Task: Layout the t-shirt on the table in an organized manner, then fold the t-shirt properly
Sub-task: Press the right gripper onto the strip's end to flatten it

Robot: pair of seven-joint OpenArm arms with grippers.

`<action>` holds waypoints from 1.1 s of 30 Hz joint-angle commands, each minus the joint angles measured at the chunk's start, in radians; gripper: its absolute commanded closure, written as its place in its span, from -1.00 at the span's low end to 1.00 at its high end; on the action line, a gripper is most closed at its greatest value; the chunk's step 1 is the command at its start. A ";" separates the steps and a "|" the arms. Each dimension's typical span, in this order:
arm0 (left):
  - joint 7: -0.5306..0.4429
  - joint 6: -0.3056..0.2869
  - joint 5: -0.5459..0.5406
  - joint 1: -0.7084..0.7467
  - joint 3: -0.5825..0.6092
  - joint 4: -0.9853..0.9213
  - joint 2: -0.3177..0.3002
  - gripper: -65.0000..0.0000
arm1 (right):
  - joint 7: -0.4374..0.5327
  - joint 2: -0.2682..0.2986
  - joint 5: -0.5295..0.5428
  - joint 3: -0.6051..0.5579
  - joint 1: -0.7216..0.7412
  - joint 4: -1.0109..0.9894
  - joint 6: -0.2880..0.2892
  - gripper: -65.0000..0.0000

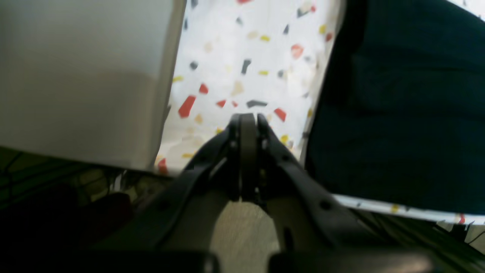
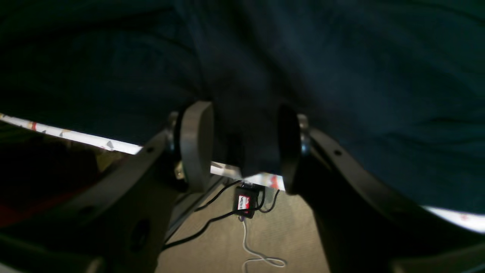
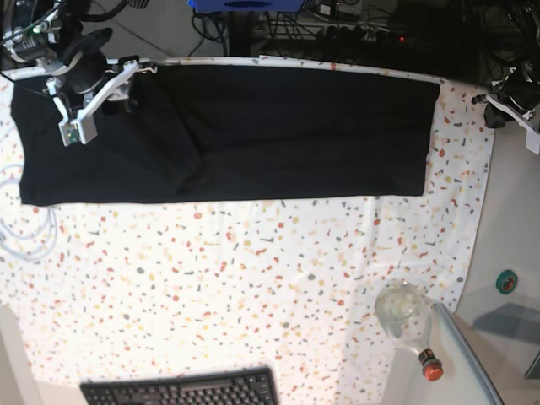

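My right tool is standing spread over the black t-shirt, which is lying folded in a long band along the counter's far edge. My left tool is pressed together, hanging beside the shirt's end.

Blurred throughout. Low centre: left gripper, jaws pressed together with nothing between, poised above the counter, white with red, yellow and dark flecks. To the right, covering the counter up to its near edge: the t-shirt, black and smooth. Upper left: plain grey side surface. Below: dim floor.
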 commanded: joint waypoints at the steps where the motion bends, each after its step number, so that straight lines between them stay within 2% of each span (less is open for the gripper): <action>1: -0.016 -0.005 -0.006 0.002 -0.009 0.015 -0.027 1.00 | 0.016 0.002 0.006 0.029 0.000 0.014 0.004 0.17; 2: -0.016 -0.005 0.004 0.002 -0.007 0.018 -0.027 1.00 | 0.016 0.002 0.003 0.040 0.013 0.005 0.004 0.20; 4: -0.016 -0.005 0.031 -0.004 -0.007 0.021 -0.023 1.00 | 0.016 0.002 0.001 0.046 0.036 -0.029 0.004 0.37; 7: -0.017 -0.007 0.056 -0.007 -0.007 0.021 -0.020 1.00 | 0.013 0.005 -0.001 0.041 0.069 -0.090 0.004 0.91; 8: -0.017 -0.007 0.050 -0.007 -0.007 0.023 -0.020 1.00 | 0.012 0.005 -0.001 0.038 0.089 -0.118 0.004 1.00; 12: -0.017 -0.007 0.050 -0.007 -0.007 0.023 -0.020 1.00 | 0.009 0.006 -0.001 -0.009 0.186 -0.233 0.001 1.00; 17: -0.017 -0.007 0.051 -0.005 -0.007 0.023 -0.020 1.00 | 0.009 0.006 -0.002 -0.155 0.269 -0.253 -0.007 1.00; 21: -0.017 -0.007 0.053 0.001 -0.007 0.023 -0.020 1.00 | 0.016 0.006 -0.002 -0.226 0.359 -0.345 -0.117 1.00; 22: -0.017 -0.007 0.054 0.001 -0.009 0.023 -0.021 1.00 | 0.016 0.006 -0.002 -0.235 0.384 -0.376 -0.125 1.00; 28: -0.017 -0.007 0.056 0.001 -0.010 0.023 -0.021 1.00 | 0.020 0.008 -0.002 -0.240 0.534 -0.600 -0.125 1.00; 33: -0.017 -0.007 0.057 -0.001 -0.009 0.023 -0.021 1.00 | 0.009 0.069 -0.002 -0.281 0.596 -0.589 -0.126 1.00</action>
